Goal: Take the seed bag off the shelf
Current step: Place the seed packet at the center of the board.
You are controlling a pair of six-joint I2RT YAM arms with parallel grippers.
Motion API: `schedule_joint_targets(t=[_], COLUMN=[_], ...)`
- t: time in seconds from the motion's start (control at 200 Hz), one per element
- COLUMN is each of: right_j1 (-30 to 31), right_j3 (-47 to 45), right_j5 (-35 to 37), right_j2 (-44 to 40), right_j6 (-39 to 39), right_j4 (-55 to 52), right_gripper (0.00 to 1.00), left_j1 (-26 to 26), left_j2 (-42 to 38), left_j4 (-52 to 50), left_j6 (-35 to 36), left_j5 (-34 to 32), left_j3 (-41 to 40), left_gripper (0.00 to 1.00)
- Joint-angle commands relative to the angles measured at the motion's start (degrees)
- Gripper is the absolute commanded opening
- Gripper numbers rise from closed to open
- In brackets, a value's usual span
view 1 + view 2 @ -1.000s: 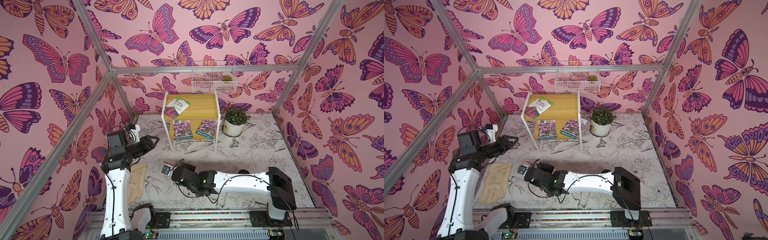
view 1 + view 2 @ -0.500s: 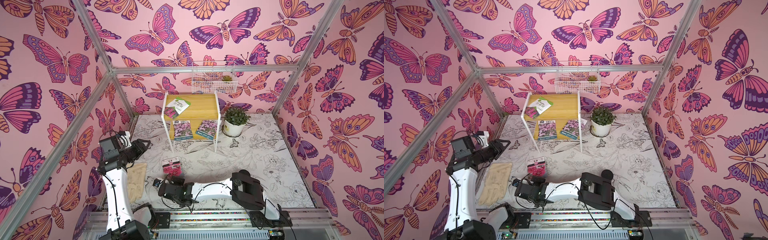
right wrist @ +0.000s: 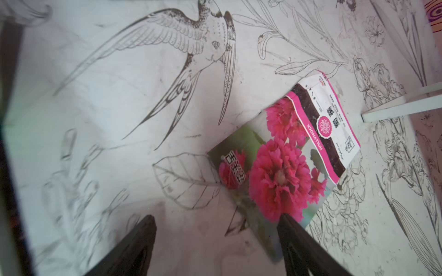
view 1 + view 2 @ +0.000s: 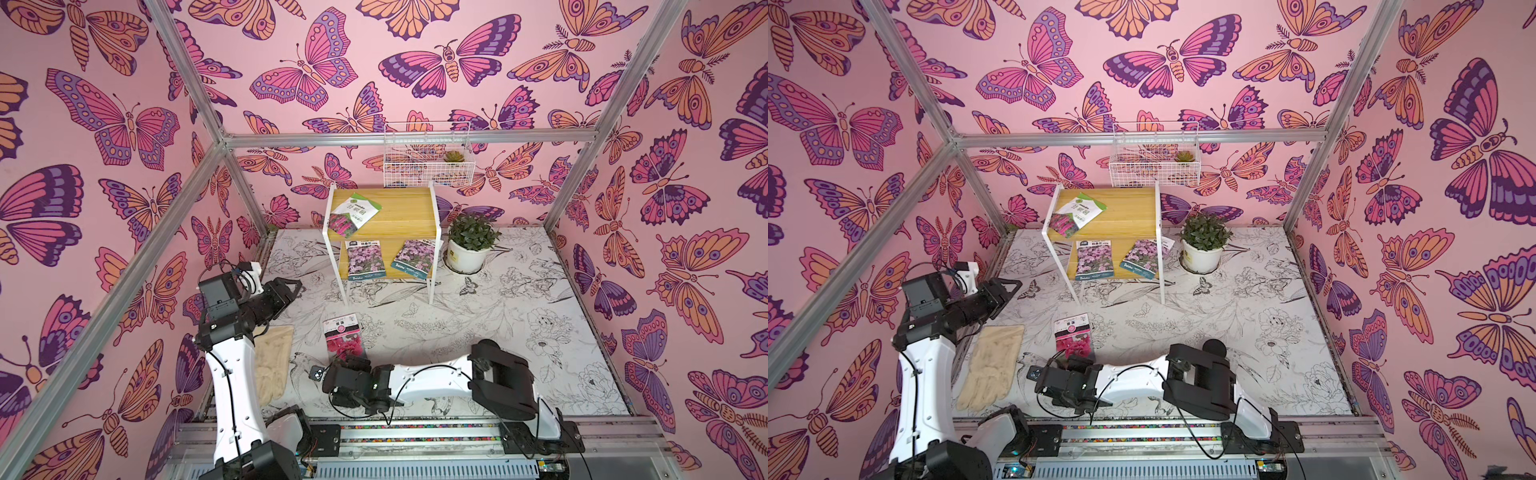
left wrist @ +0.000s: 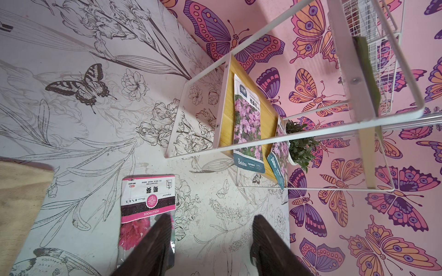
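Pink seed bag lies flat just before the right hand, jaws apart.

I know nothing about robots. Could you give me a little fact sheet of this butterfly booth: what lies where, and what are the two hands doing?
pink seed bag: flat on the table, in front of the shelf, off it
upper board: green-white bag
lower board: two purple-flower bags
right hand: open, low by the pink bag's near end, gripping nothing
left hand: open, empty, raised, pointing toward the shelf
potted plant: beside the shelf
glove: on the table by the left arm
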Motion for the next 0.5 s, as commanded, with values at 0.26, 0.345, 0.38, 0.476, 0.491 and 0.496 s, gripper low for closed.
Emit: schedule_joint_targets(t=[0.26,0.345,0.38,0.476,0.491,0.496], right_j1=[-12.07,-15.76,-15.79,-16.68,-17.07,-17.21], right_j3=[18.54,27.52,31.11,41.07,42.83,43.39], right_j5=[-3.75,-4.79,-3.61,-4.56,-5.10,-5.47], right_j2=[-26.42,-21.68,-19.44,-12.78,-11.38,-11.00], right_j6=[-21.37,-25.79,-28.52,-32.46,-32.64,-32.65], right_j4=[-14.22,-17.10,-17.84,-21.90,-22.87,-23.22], right_gripper=[0.87,0.88,0.88,0.88,0.88,0.88], left_j1=[0.57,0.57,0.57,0.57,0.57,0.57], left_j2=[-0.32,-0.94,-1.31,-1.72,-1.77,-1.74], left_j4=[4.87,6.80,8.42,9.68,9.70,9.70], left_j6=[-3.40,-5.17,-6.30,-6.91,-6.93,-6.92], left_j5=[4.31,4.46,4.80,5.91,5.99,6.06], left_j3=[-2.71,-4.39,-5.68,-7.64,-7.76,-7.82], left_gripper=[0.58,0.53,0.51,0.51,0.51,0.51])
